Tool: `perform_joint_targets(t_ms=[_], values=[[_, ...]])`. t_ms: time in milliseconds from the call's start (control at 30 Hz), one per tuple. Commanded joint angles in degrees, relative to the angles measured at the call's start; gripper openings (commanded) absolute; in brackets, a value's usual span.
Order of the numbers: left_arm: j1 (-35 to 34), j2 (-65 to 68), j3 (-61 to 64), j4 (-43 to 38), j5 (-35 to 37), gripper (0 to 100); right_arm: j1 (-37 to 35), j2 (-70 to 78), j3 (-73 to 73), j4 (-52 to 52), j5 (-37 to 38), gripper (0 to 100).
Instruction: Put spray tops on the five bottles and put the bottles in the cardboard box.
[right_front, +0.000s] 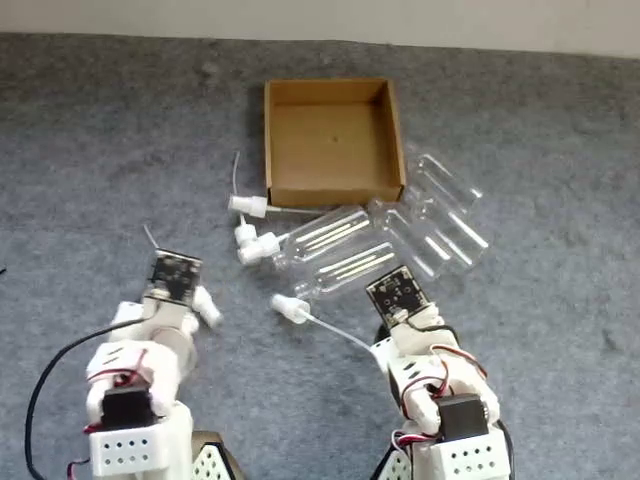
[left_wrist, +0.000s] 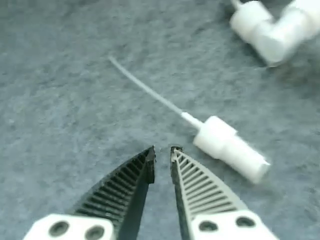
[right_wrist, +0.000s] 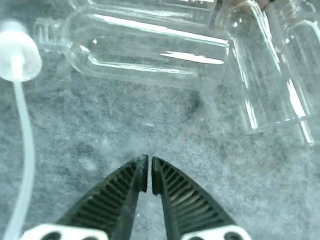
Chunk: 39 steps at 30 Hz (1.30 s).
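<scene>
The cardboard box (right_front: 333, 140) sits open toward the far edge of the table (right_front: 100, 150), and all the bottles lie on their sides outside it. The clear bottles (right_front: 325, 233) are spread from the box's near wall round its near right corner. They overlap and are see-through, so their number is hard to make out. The left gripper (left_wrist: 162, 154) hovers low over the table with its jaws almost together, a thin slit between the tips, holding nothing. Just beyond it lies a loose spray top (left_wrist: 231, 149), its thin tube trailing away. Farther off is a pair of spray tops (left_wrist: 275, 27), cut off at the frame edge. From above, the pair sits at the neck of one bottle, but whether either top is screwed on cannot be told. The right gripper (right_wrist: 149, 172) is likewise drawn nearly closed and empty, facing an uncapped bottle (right_wrist: 145, 50) with a bare threaded neck. Beside that neck lies another top (right_wrist: 17, 50), its long tube running back past the fingers. More bottles beyond are cropped. A fifth top (right_front: 248, 205) rests at the box's near left corner.
</scene>
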Motion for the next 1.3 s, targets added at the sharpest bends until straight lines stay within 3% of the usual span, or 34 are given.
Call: perform_joint_targets(t_ms=[0, 267, 633, 767, 967, 1100, 1267], values=[[-7.3, -0.3, 1.1, -2.8, -5.5, 3, 4.8, -1.0, 5.1, -0.1, 0.5, 0.4], [-4.0, -0.2, 1.1, -0.4, -5.8, 3, 8.9, 4.5, -16.7, 3.3, 1.2, 2.9], [-3.9, -0.2, 1.1, 1.1, -5.9, 3, 8.9, 59.1, -55.7, 3.7, 4.7, 14.1], [-3.9, -0.2, 1.1, 1.1, -5.9, 3, 7.3, 76.1, -70.3, 8.6, 8.1, 19.6], [-3.9, -0.2, 1.1, 1.1, -5.9, 3, 8.5, 93.8, -91.1, 11.3, 9.1, 23.3], [-3.9, -0.2, 1.1, 1.2, -5.9, 3, 9.7, 102.8, -101.4, 12.7, 16.1, 23.5], [-3.9, -0.2, 1.1, 1.2, -5.9, 3, 11.3, 113.9, -112.5, 12.9, 17.1, 23.6]])
